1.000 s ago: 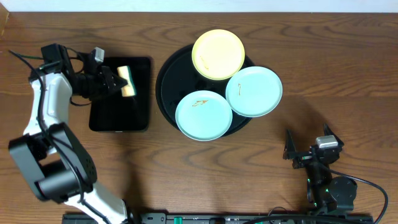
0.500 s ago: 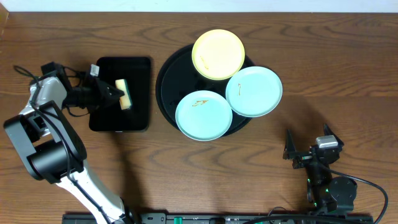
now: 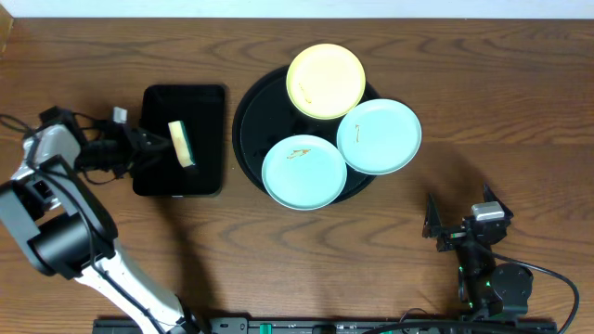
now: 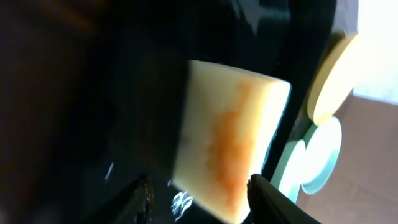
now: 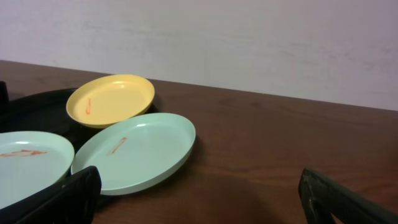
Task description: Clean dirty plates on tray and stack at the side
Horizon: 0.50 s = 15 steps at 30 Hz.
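The round tray [image 3: 249, 111] lay near the middle of the desk [image 3: 483, 74], somewhat toward its far edge, and all three plates sat on it. The yellow plate [image 3: 325, 81] was at the tray's far side, overhanging the rim. The right blue-green plate [image 3: 378, 136] overhung the rim on the side toward the desk's right edge. The near blue-green plate [image 3: 303, 172] was at the tray's near side. The three lay edge to edge. The near blue-green plate carried an orange-brown smear near its centre. The right one had a smaller mark, and the right wrist view showed a short orange streak on the yellow plate as well.

A rectangular black tray [image 3: 200, 111] lay just left of the round one. On it was a sponge [image 3: 181, 144], pale yellow with an orange stain across its face and a green layer on one side, tipped up on its edge. The left end effector [image 3: 153, 147] reached in from the desk's left edge at the sponge's left side. Its jaws were partly apart. In the left wrist view one finger [image 4: 270, 199] sat against the sponge's edge, while a gap showed between the other finger and the sponge, so the sponge was not clamped.

The right end effector [image 3: 459, 215] was near the desk's near right corner, well apart from the plates, jaws spread wide and holding nothing.
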{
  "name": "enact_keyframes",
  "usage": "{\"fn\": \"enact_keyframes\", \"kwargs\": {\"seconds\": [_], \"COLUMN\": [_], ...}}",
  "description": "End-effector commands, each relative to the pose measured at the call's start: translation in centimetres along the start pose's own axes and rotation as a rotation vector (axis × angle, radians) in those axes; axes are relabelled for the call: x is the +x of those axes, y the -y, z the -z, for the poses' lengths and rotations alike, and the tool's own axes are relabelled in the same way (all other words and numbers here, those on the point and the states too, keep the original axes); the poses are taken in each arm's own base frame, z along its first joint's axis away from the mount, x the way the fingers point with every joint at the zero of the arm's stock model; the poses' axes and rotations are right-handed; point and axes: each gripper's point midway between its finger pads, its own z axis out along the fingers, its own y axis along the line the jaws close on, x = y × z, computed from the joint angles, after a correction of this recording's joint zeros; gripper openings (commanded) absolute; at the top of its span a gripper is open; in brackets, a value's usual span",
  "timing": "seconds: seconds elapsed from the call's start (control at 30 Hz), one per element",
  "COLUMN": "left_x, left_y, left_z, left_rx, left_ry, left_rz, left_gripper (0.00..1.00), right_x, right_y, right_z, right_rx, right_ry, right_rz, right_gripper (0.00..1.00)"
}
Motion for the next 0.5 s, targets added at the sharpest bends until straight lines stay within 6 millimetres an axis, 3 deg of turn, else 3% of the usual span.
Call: {"fn": "enact_keyframes", "kwargs": {"seconds": [0.0, 0.23, 0.37, 0.47], "left_x": [-1.3, 0.0, 0.9, 1.4], "left_y": [2.0, 8.1, 8.9, 8.9], "left_z": [3.5, 6.4, 6.4, 5.3], "left_rx": [-0.051, -0.099, -0.311, -0.452], "left_ry": [0.091, 0.161, 0.18, 0.172], "left_rz": [-0.041, -0.199, -0.272, -0.299], "left_gripper": [0.51, 0.52, 0.67, 0.74], "right_x": [0.0, 0.0, 0.0, 0.0], "right_y": [-0.1, -0.1, -0.1, -0.1], "right_z": [0.0, 0.0, 0.0, 0.0], "right_rx": [-0.008, -0.008, -0.008, -0.008], "right_ry": [0.001, 0.001, 0.001, 0.001], "right_rz": [-0.013, -0.013, -0.013, -0.013], "right_gripper": [0.99, 0.99, 0.99, 0.99]}}
